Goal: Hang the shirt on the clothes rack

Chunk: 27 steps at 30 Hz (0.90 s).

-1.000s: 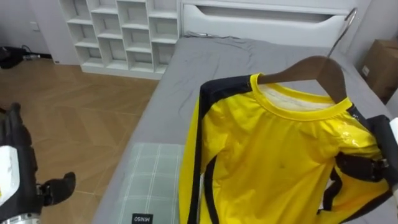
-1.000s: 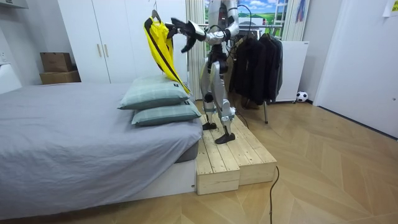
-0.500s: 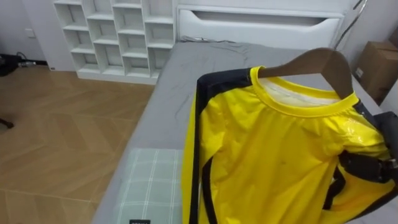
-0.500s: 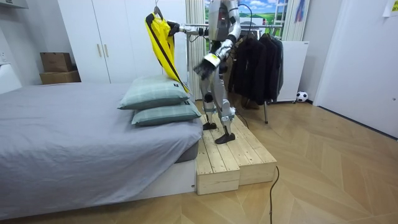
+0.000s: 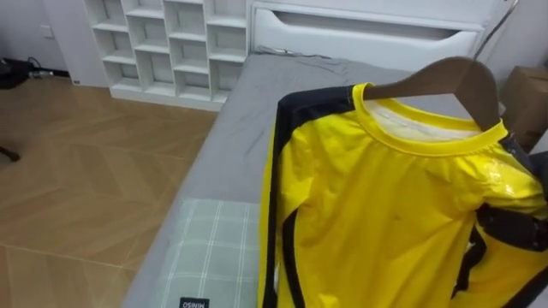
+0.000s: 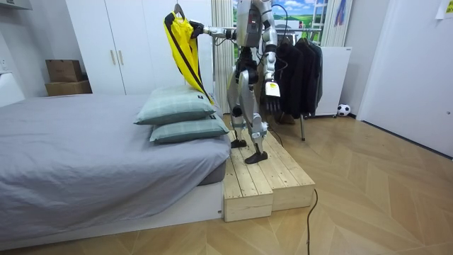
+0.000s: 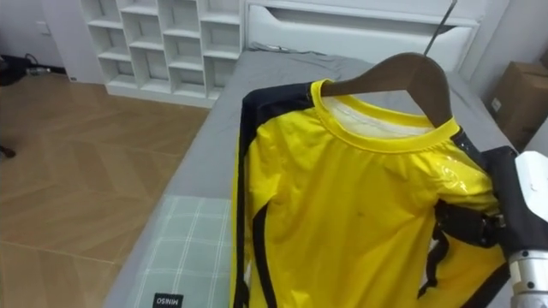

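Observation:
A yellow shirt [image 7: 342, 205] with black side stripes hangs on a wooden hanger [image 7: 402, 73], held up over the grey bed. My right hand [image 7: 467, 224] comes in from the right, its dark fingers curled into the shirt's shoulder at the hanger's end. The hanger's metal hook [image 7: 441, 26] points up, free of any rail. In the room view I stand on a wooden platform [image 6: 262, 177] beside the bed, right arm stretched toward the shirt [image 6: 180, 42]. My left hand [image 6: 272, 98] hangs at my side, fingers loose, holding nothing.
Below the shirt lie a checked pillow [image 5: 214, 248] and the grey bed [image 5: 257, 111] with a white headboard [image 5: 368, 34]. White cube shelves [image 5: 171, 43] stand beyond the bed, a cardboard box [image 7: 518, 94] at the far right. A rack of dark clothes [image 6: 294, 71] stands behind me.
My left arm has dropped from a raised, forward reach to my side, and that hand has left the eye view. The shirt stays held up by my right hand.

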Available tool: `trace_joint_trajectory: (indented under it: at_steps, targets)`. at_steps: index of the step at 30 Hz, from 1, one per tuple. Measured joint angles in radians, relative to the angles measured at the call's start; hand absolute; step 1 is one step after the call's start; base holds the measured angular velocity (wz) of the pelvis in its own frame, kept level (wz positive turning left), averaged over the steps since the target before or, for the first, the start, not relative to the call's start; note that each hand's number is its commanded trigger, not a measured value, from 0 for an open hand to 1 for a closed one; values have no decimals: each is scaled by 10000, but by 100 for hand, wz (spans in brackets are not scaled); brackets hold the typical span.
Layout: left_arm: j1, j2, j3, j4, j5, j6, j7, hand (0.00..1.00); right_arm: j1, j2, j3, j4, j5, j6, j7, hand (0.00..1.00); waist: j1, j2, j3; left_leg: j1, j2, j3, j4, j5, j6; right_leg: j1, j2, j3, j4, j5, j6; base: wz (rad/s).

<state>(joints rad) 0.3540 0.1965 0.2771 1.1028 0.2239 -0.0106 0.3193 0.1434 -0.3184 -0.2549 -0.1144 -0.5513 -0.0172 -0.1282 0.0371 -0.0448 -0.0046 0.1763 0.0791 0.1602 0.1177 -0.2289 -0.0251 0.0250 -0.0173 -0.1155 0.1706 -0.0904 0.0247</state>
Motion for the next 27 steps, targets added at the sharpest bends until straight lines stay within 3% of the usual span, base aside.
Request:
trace_joint_trajectory:
  at_steps: [8,14,27]
  targets:
    - [-135,-277,-77,138,-944,427,-1707,0,-2,35,17,-237,52,278,31,100,-4,-73,25,5,4,2,-2,-44,-4,-11,10,1,5,-28,31,0]
    - [-147,-270,-77,191,-1151,755,-2597,0,-1,179,23,-372,45,568,95,100,-18,-153,19,-75,7,-7,11,-81,14,-55,-1,-30,11,-31,32,0]
    - [-452,-262,-277,547,-1124,1016,-3336,0,15,259,375,-599,-52,830,552,100,-99,-124,31,-98,11,3,129,-111,15,-78,-1,-7,19,-33,32,0]
